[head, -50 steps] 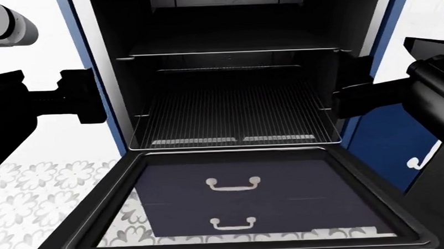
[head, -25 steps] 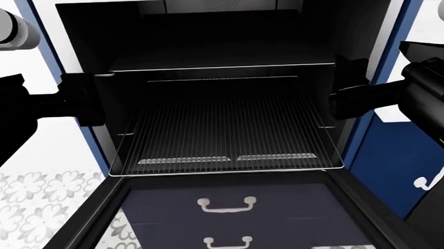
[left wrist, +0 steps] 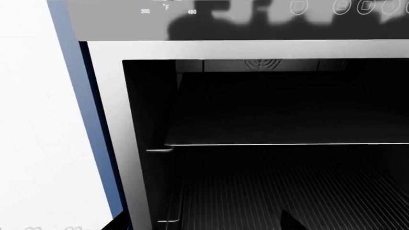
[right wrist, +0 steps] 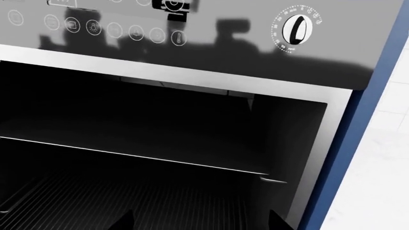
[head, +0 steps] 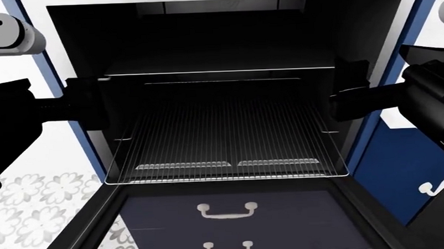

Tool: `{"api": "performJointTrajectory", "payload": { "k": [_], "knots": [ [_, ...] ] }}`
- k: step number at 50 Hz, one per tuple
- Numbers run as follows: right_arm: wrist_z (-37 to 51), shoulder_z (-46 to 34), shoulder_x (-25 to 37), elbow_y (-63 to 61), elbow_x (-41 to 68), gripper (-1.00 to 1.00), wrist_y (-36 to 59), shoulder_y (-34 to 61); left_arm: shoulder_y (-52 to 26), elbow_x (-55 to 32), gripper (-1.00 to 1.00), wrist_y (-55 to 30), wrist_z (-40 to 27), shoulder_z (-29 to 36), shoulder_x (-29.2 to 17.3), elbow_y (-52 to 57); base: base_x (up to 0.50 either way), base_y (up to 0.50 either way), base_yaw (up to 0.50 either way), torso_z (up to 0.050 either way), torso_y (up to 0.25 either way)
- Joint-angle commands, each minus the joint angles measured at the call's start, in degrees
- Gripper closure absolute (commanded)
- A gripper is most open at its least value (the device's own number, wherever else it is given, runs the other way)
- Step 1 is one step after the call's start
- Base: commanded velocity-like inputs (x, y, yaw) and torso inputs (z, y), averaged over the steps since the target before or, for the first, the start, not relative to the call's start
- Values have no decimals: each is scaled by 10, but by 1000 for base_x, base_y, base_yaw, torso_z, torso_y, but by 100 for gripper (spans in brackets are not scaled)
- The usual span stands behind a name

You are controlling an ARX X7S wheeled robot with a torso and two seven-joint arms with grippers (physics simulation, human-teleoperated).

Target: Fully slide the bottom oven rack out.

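left claw [head: 88, 105] and right claw [head: 352, 98] level, facing inward

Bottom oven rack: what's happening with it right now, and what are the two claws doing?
Left gripper and right gripper flank the oven; jaw state unclear. Bottom oven rack partly out over open door. Nothing blocking it.

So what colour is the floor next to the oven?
The floor is white with a grey flower pattern, clearest in the head view.

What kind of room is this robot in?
Most likely a kitchen. There is a big oven with its door down and a wire rack inside, a control panel with a knob, and navy drawers with pale handles seen through the door's glass.
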Motion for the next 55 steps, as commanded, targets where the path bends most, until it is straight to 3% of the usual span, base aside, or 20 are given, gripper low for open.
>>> {"api": "performJointTrajectory", "payload": {
  "k": [1,43,55],
  "knots": [
    [3,-14,1,9,10,-100,-7,11,-3,-12,-100,4,0,10,-5,-1,0,0,0,0,-250],
    [-15,-42,-3,19,-6,-100,-11,32,-27,-27,-100,22,2,42,-8,-11,0,0,0,0,-249],
    [-49,-81,-46,102,-33,-100,-1,61,-49,-8,-100,20,13,85,29,-67,0,0,0,0,-43]
  ]
}}
